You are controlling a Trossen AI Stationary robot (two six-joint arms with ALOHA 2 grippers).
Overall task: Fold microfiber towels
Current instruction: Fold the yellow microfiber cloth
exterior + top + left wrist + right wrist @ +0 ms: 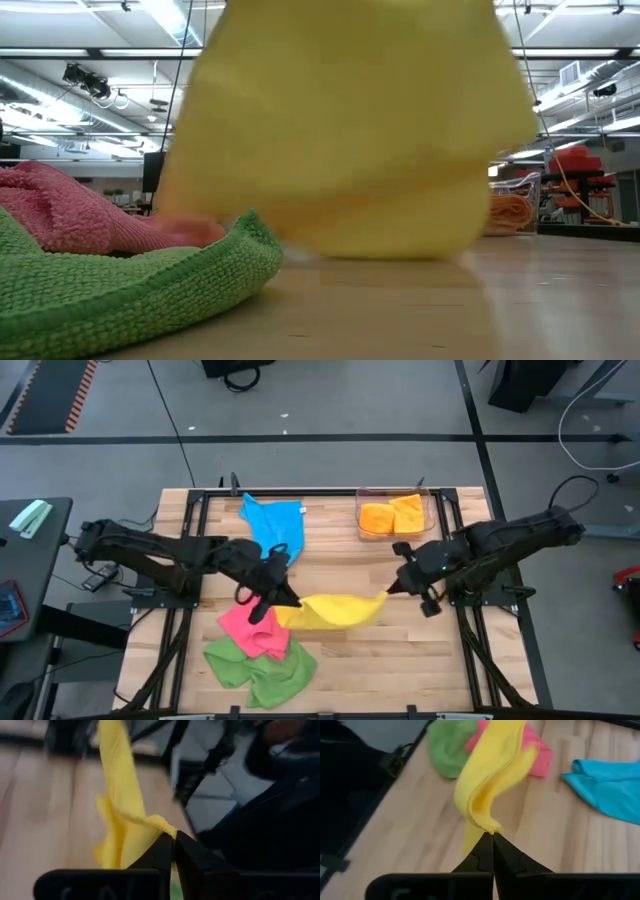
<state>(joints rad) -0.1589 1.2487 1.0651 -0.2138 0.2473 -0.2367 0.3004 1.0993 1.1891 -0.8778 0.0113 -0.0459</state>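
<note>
A yellow towel (335,610) hangs stretched between my two grippers above the table's middle; in the low view the yellow towel (350,130) fills most of the picture. My left gripper (283,600) is shut on its left end, my right gripper (392,594) on its right end. A pink towel (252,628) lies crumpled near the front left, partly on a green towel (262,670). A blue towel (274,525) lies flat at the far side. Orange towels (392,516) sit in the clear bin (428,510). My left gripper pinches the yellow towel's left corner (162,826) between its two fingertips, coming from the table's left and slanting slightly down. The cloth runs away from the fingers, lifted off the table. My right gripper pinches the towel's right corner (490,826) between its fingertips, bunched in several folds, slanting down from the table's right. The towel stretches off toward the other arm, sagging in the middle.
Bare wooden tabletop (400,660) lies at the front right and under the hanging towel. The black frame rails (470,650) run along the table's left and right sides.
</note>
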